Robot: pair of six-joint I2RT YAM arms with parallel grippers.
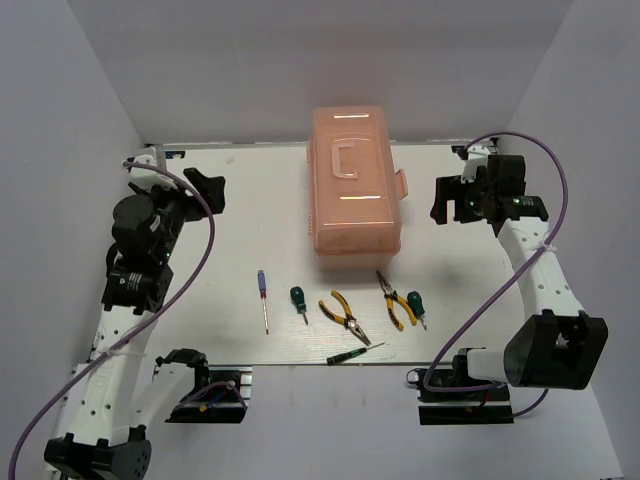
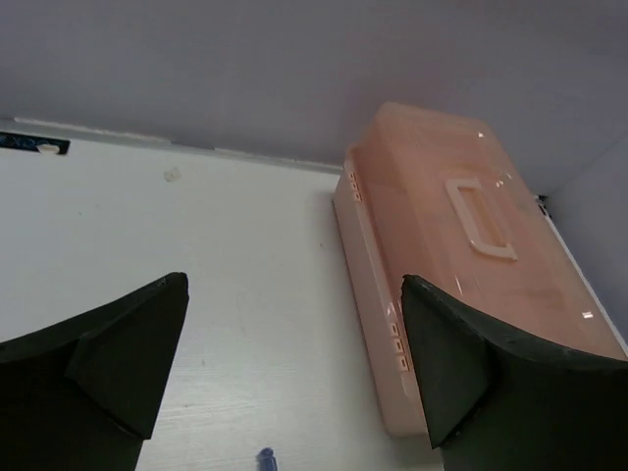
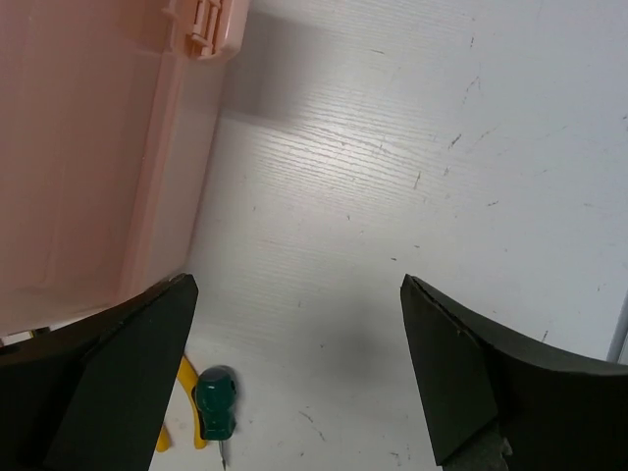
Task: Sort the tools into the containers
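Black fingers (image 2: 108, 378) of the left gripper (image 2: 292, 287) fill the lower corners of its wrist view. They are spread wide, with mostly white table (image 2: 196, 255) between them. Beyond them, toward 2 o'clock, lies the pink toolbox (image 2: 442, 265) with its lid shut and its handle (image 2: 481, 218) flat on top. At 6 o'clock the blue end of the long screwdriver (image 2: 265, 457) just shows at the frame edge.

The right gripper (image 3: 297, 283) is likewise wide open and holds nothing. In its wrist view the toolbox wall takes the 10 o'clock corner, with the latch (image 3: 204, 25) at the top. At 7 o'clock a stubby green screwdriver (image 3: 216, 400) lies just beside the yellow handle of a pair of pliers (image 3: 188, 397).

From overhead, the closed toolbox sits at 12 o'clock on the table. The left gripper hangs at its 9 o'clock, well apart from it, and the right gripper at its 3 o'clock, near the latch side.

All six tools lie loose on the table at 6 o'clock from the toolbox, none inside it. Running from 9 toward 3 o'clock, the row is:
- the long screwdriver with its blue and red handle
- the other stubby green screwdriver (image 1: 299, 301)
- the second pair of pliers (image 1: 344, 317)
- the first pair of pliers, with its green neighbour close against it

The slim screwdriver (image 1: 352, 353) lies apart from the row, nearer the arm bases, at 6 o'clock from the second pair of pliers.
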